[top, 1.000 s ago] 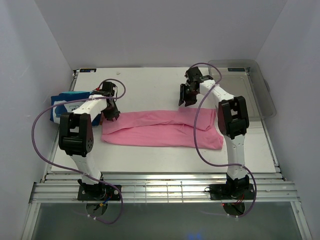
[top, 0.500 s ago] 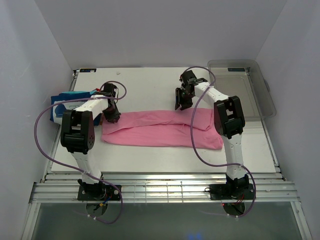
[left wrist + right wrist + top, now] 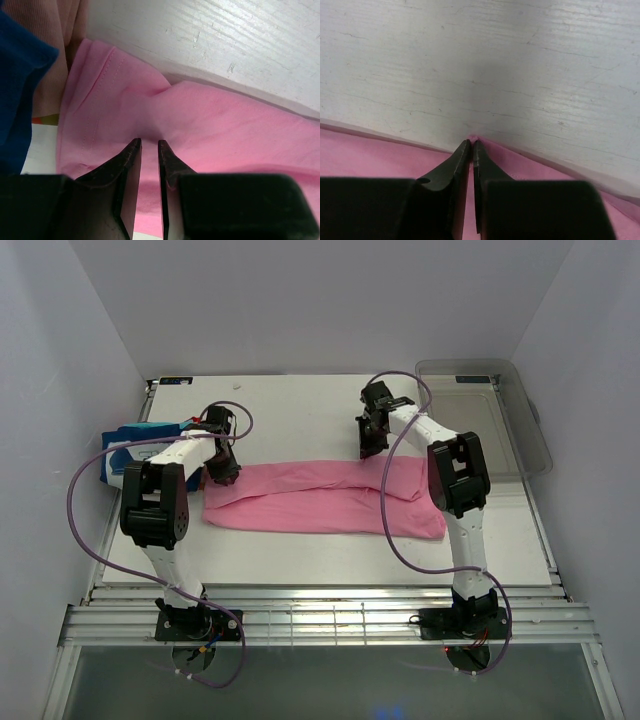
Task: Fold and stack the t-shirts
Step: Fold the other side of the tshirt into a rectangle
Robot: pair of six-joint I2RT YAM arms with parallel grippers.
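On the table (image 3: 300,410), pink t-shirt (image 3: 320,502) folded lengthwise, the right jaws pinching its far edge.

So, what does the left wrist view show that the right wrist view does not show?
Only the left wrist view: the blue t-shirt at the left edge, and a stitched hem on the pink t-shirt, where the left gripper is still part open over the cloth. Only the right wrist view: the right gripper, closed on the pink shirt's far edge. Both: pink cloth below and the bare white table above.
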